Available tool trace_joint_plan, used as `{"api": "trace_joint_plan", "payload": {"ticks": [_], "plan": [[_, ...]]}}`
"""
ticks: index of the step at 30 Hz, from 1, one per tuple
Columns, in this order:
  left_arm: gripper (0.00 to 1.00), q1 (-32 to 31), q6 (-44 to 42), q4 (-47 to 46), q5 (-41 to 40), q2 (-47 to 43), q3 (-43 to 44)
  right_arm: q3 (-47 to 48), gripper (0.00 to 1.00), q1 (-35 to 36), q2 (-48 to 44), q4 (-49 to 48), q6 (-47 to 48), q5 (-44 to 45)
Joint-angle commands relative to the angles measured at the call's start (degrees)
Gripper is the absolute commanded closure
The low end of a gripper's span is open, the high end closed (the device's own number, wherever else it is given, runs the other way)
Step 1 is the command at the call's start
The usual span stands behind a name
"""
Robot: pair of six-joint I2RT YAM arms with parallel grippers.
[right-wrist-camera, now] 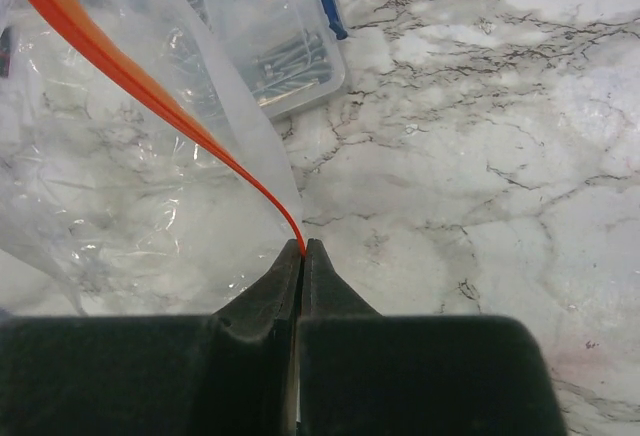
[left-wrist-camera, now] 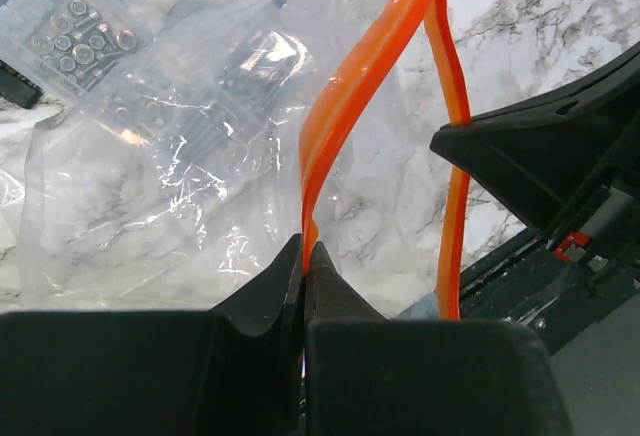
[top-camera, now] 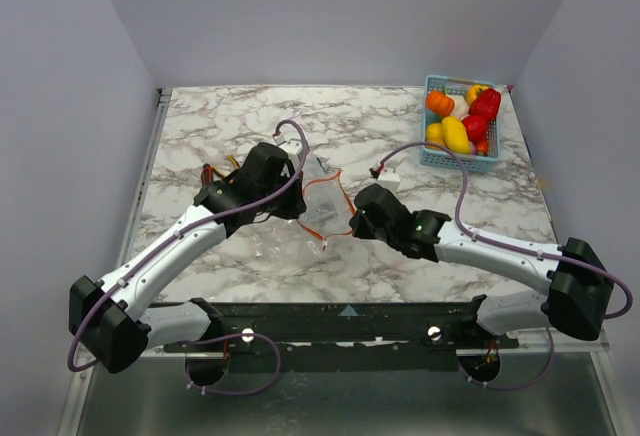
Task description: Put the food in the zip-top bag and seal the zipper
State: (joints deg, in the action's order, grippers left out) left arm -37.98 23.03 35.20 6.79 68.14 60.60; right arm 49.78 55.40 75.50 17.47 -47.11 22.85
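The zip-top bag (top-camera: 318, 206) hangs crinkled between my two arms at mid-table, clear plastic (left-wrist-camera: 180, 186) with nothing visible inside. Its zipper (left-wrist-camera: 335, 121) is an orange strip; a second orange strip (left-wrist-camera: 455, 216) runs apart from it, so the mouth gapes. My left gripper (left-wrist-camera: 305, 253) is shut on the nearer strip. My right gripper (right-wrist-camera: 302, 248) is shut on the other strip, partway along it. The food (top-camera: 456, 134), yellow, orange and red toy pieces, lies in the blue basket (top-camera: 458, 163) at the far right, away from both grippers.
A rigid clear box of screws (right-wrist-camera: 290, 56) with a blue latch stands just behind the bag, also seen through the plastic as the box (left-wrist-camera: 75, 26). The right arm's dark body (left-wrist-camera: 560, 156) is close beside my left gripper. Grey walls enclose the marble table (top-camera: 500, 216).
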Motion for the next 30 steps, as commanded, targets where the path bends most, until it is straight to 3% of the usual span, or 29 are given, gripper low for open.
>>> {"api": "trace_joint_plan", "payload": {"ticks": [1, 9, 11, 13, 16, 19, 21, 22, 27, 30], "plan": [[1.00, 0.49, -1.62, -0.81, 0.79, -2.59, -0.35, -0.30, 0.99, 0.18, 0.07, -0.35, 1.24, -0.08], [1.00, 0.45, -0.70, -1.45, 7.78, -0.49, -0.71, 1.54, 0.97, 0.22, -0.02, 0.28, 3.23, -5.65], [1.00, 0.47, -0.61, -1.41, 8.08, -0.16, -0.60, 2.91, 0.83, 0.23, -0.49, 2.12, 3.69, -6.24], [1.00, 0.47, -0.61, -1.07, 8.20, 0.05, -0.36, 4.22, 0.64, 0.18, -1.61, 3.32, 4.58, -6.93], [1.00, 0.48, -0.70, -0.92, 7.83, 0.06, -0.39, 5.50, 0.50, 0.23, -4.20, 3.58, 5.36, -7.38], [1.00, 0.46, -0.71, -0.93, 7.50, 0.34, -0.55, 8.95, 0.22, 0.15, -6.31, 7.79, 6.16, -5.13], [1.00, 0.52, -0.70, -0.84, 7.67, 0.88, -0.32, 11.30, 0.16, 0.17, -7.36, 10.36, 6.66, -2.98], [1.00, 0.56, -0.64, -0.76, 7.92, 1.09, -0.25, 12.59, 0.07, 0.17, -7.80, 12.06, 6.64, -0.97], [1.00, 0.58, -0.70, -0.51, 8.01, 2.13, -0.11, 17.71, 0.00, -0.14, -8.22, 20.16, 4.90, 14.04], [1.00, 0.57, -0.88, 0.01, 7.89, 2.39, 0.19, 19.57, 0.00, -4.56, -7.35, 21.64, 6.13, 17.13]]}}
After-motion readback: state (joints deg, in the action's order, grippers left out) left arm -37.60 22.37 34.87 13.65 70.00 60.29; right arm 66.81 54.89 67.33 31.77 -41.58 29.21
